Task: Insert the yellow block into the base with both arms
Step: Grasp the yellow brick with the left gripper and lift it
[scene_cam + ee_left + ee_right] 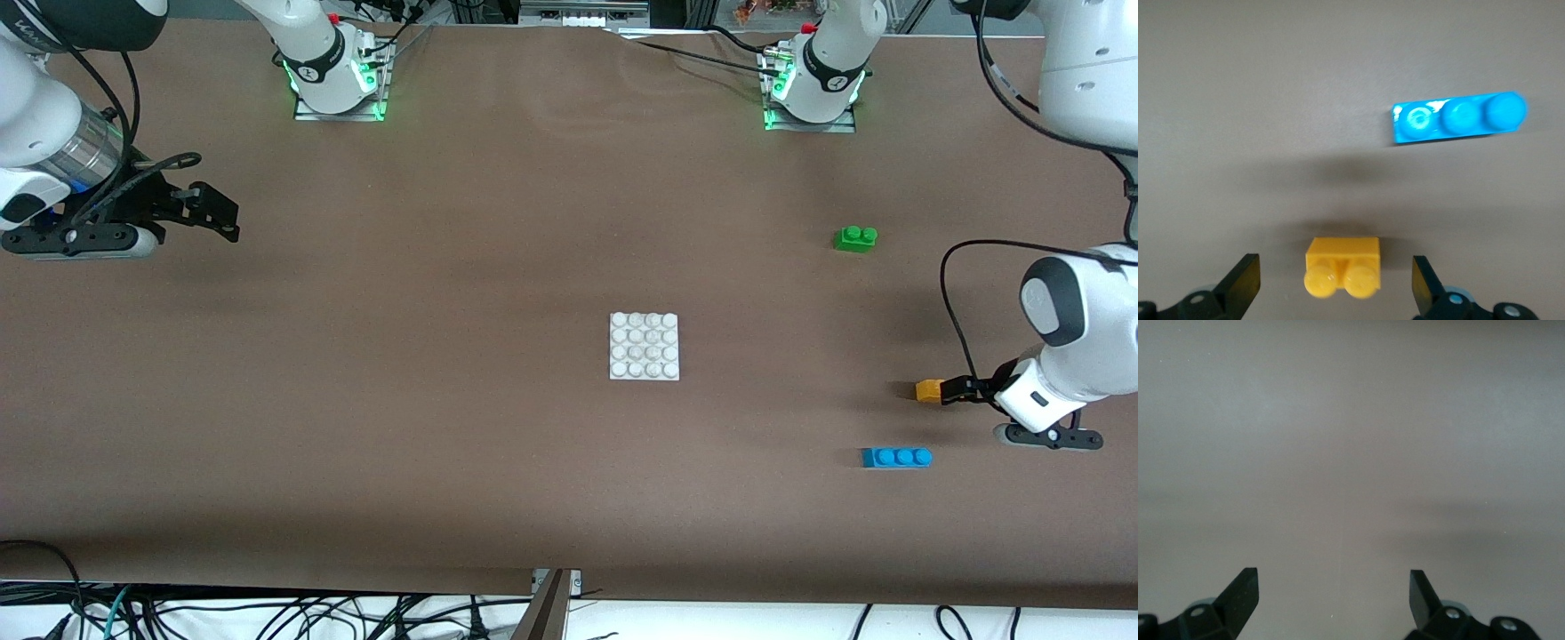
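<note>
The yellow block [929, 390] lies on the table at the left arm's end, with its two studs turned toward my left gripper. My left gripper [953, 390] is still above the block, coming to it, and open. In the left wrist view the block [1341, 267] sits between the two fingers of the left gripper [1335, 270], with a gap on each side. The white base [645, 347] lies flat near the table's middle with nothing on it. My right gripper [222, 218] waits open and empty over bare table at the right arm's end; it also shows in the right wrist view [1333, 583].
A blue three-stud brick [896, 457] lies nearer to the front camera than the yellow block; it also shows in the left wrist view [1458, 117]. A green two-stud brick [855, 238] lies farther from that camera, toward the left arm's base.
</note>
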You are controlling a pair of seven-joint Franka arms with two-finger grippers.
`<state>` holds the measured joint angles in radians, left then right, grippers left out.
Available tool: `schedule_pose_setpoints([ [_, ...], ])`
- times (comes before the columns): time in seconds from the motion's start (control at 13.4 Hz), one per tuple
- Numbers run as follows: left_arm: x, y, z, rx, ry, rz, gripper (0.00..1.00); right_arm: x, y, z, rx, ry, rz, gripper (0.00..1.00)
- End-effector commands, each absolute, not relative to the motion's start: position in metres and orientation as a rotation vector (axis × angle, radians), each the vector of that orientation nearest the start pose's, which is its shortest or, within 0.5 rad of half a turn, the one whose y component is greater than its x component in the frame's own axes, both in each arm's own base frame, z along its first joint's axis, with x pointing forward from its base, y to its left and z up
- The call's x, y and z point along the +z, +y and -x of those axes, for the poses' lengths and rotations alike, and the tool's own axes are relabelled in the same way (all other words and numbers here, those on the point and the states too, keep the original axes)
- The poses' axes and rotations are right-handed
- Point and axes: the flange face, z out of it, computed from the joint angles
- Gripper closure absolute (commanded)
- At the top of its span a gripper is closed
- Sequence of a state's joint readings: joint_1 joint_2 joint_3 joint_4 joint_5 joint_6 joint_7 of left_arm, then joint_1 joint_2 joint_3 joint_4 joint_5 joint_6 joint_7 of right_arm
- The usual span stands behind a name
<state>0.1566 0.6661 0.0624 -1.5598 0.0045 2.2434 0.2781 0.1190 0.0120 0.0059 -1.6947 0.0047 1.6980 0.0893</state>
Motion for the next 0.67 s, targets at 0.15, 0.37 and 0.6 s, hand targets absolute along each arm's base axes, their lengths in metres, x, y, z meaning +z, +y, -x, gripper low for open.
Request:
schedule_pose_setpoints([
  [0.15, 0.215, 0.156, -0.672, 0.075, 0.158, 3.097, 0.0, 0.572, 0.066, -0.558, 0.05, -0.054, 3.15, 0.0],
  [0.37, 0.209, 0.156, -0.67, 0.071, 0.131, 3.119, 0.0, 0.581, 0.058, -0.566, 0.021, -0.039, 3.147, 0.0],
  [0.6, 0.187, 0.154, -0.664, 0.087, 0.106, 3.14, 0.0, 0.584, 0.059, -0.565, 0.032, -0.046, 3.158, 0.0],
])
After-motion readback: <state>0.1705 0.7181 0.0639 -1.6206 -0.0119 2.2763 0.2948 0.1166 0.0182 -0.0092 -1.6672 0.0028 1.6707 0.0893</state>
